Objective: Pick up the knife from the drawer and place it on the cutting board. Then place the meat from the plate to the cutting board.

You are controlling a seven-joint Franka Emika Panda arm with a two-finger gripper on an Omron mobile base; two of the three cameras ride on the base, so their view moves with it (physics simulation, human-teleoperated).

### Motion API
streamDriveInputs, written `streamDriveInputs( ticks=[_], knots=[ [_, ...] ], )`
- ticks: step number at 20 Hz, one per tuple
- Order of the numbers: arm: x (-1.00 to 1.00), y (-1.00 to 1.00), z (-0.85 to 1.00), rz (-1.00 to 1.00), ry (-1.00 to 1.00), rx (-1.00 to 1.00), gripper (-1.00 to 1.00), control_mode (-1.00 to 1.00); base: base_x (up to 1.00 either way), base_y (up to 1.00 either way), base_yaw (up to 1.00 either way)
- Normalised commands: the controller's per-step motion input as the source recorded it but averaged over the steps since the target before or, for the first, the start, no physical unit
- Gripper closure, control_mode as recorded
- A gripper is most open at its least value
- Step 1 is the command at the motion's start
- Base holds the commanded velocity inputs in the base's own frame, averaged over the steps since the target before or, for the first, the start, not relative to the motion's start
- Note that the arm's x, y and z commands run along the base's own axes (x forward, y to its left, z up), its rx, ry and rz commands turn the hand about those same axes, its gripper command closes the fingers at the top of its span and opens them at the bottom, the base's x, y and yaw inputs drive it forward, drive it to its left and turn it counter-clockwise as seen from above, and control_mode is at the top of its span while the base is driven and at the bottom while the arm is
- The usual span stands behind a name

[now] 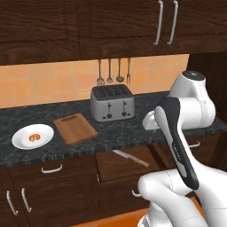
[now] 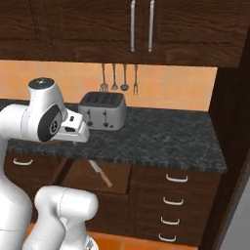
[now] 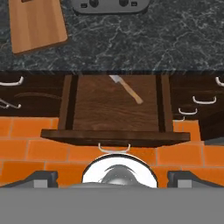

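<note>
Left base view: the knife [image 1: 130,158] lies loose in the open drawer [image 1: 116,166], below the desk [image 1: 133,126] carrying cutting board [image 1: 75,128] and plate [image 1: 22,140] with meat [image 1: 34,137].

Right base view: its tan handle points outward.

Hand view: jaws spread wide, holding nothing; descend centred over the handle, fingers straddling it crosswise.

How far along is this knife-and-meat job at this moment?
Done: the drawer stands pulled out. In hand: nothing; the gripper is open above it, the knife lying inside. Left: both moves, with the cutting board bare and the meat on the plate.
</note>
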Motion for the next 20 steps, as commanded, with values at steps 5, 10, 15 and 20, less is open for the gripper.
streamDriveInputs(
  ticks=[5,10,15,20],
  knots=[
    [0.00,0.00,0.00,0.00,0.00,0.00,-1.00,1.00,-0.22,0.83,-0.31],
    [0.00,0.00,0.00,0.00,0.00,0.00,-1.00,1.00,-0.28,0.76,-0.32],
    [0.00,0.00,0.00,0.00,0.00,0.00,-1.00,1.00,0.07,0.73,-0.14],
    [0.00,0.00,0.00,0.00,0.00,0.00,-1.00,1.00,0.32,0.32,-0.11]
  ],
)
